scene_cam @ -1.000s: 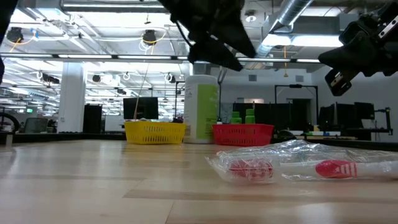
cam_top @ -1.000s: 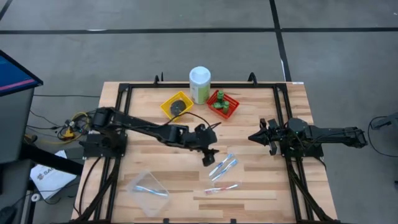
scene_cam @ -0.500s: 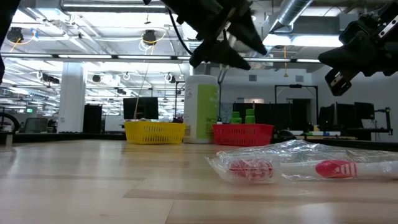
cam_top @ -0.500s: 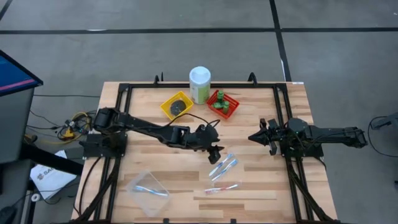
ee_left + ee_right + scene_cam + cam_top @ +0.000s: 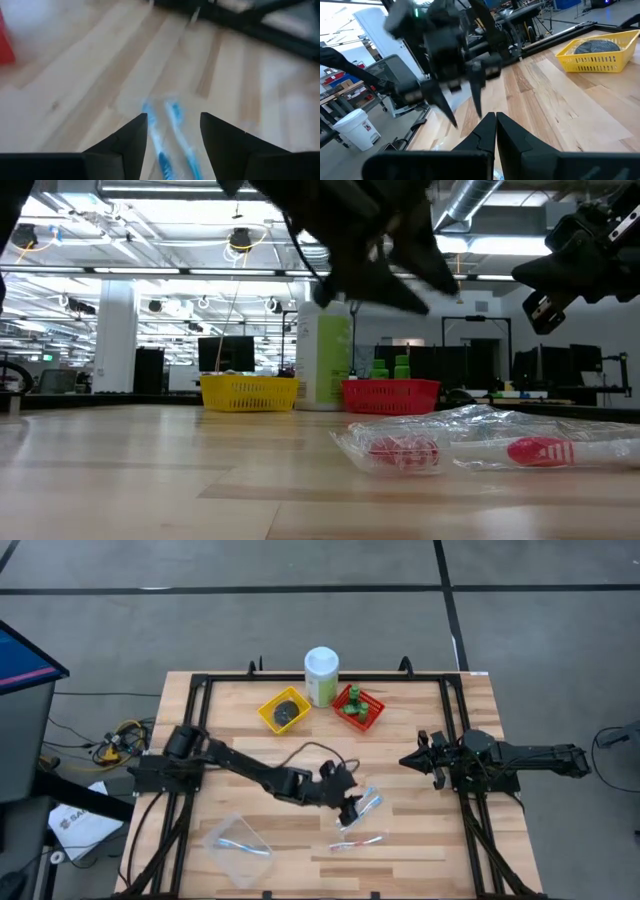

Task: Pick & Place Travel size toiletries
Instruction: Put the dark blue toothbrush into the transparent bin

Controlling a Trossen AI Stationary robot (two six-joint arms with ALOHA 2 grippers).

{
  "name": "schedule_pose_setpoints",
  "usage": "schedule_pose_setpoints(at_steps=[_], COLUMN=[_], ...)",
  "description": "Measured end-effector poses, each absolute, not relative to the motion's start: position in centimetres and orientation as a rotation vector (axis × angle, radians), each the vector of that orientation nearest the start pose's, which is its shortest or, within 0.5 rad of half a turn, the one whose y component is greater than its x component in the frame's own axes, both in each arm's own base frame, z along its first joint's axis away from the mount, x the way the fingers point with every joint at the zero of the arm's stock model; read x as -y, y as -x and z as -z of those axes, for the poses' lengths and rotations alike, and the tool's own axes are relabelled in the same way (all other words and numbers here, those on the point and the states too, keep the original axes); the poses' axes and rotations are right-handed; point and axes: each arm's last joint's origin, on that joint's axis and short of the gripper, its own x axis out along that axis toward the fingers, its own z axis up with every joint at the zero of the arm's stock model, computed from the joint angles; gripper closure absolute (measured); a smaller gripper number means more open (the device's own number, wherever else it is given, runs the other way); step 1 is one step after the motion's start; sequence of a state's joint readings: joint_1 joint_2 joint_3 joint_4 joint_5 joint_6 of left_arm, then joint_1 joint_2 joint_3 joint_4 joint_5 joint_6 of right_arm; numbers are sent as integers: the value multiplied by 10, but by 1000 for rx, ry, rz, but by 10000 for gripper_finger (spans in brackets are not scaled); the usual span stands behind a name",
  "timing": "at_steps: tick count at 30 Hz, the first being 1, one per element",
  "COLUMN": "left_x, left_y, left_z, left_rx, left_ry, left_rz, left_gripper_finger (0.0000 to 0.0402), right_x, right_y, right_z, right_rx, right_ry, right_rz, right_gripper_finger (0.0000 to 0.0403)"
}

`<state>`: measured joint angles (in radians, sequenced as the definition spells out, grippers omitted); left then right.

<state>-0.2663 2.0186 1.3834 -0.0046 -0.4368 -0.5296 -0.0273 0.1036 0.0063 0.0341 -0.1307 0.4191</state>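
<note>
Counts, high view: two thin blue-and-white toothbrushes in clear wrap (image 5: pixel 366 806), lying side by side right of frame centre; one pink-and-white wrapped toothbrush (image 5: pixel 358 842) just below them; one more blue toothbrush inside a clear plastic box (image 5: pixel 238 844) at lower left of the pale wooden desk (image 5: pixel 420 740). One yellow plastic basket (image 5: pixel 283 708) with one dark round object inside. One red plastic basket (image 5: pixel 358 706) with small green bottles, count unclear at this range. One tall pale-green canister with white cap (image 5: pixel 321 674) between the baskets, upper centre.

Left end effector (image 5: pixel 352 808) low over the near ends of the blue pair, fingers apart, gripping nothing visible. Left wrist view: two dark fingers (image 5: pixel 127 145) straddling the two blue brushes (image 5: pixel 167 137), both brushes cut off by the bottom edge and smeared.

Right end effector (image 5: pixel 406 761) parked at right of the desk, well apart from everything, fingers (image 5: pixel 485 132) pressed together and empty.

Low view: pink brush head (image 5: pixel 405 451) inside wrinkled wrap at lower right, handle running out of frame; left arm a dark blur at top centre; blue pair not distinguishable here.
</note>
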Motion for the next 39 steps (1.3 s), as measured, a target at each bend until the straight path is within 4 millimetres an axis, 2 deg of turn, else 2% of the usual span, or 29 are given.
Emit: schedule_pose_setpoints(at_steps=[6,11,17,22,27,36,39], left_x=[108,109,121,131,130,125,124], left_y=[-434,-437,-437,-437,-426,-417,-412], left_z=[-152,-138,-120,-115,-106,-106,-112], left_rx=[-585,-606,-649,-672,-809,-884,-928], left_ry=[224,217,216,166,97,146,165], left_rz=[-400,-400,-342,-309,-343,-384,-396], left_gripper_finger=[214,202,172,161,176,186,209], right_x=[-1,-1,-1,-1,-1,-1,-1], right_y=[-103,-103,-103,-103,-103,-103,-103], right_z=[-160,-161,-160,-160,-161,-160,-161], right_rx=[-85,-84,-85,-85,-85,-85,-84], right_ry=[-424,-424,-424,-424,-424,-424,-424], right_rz=[-88,-88,-88,-88,-88,-88,-89], right_gripper_finger=[396,396,396,396,396,396,396])
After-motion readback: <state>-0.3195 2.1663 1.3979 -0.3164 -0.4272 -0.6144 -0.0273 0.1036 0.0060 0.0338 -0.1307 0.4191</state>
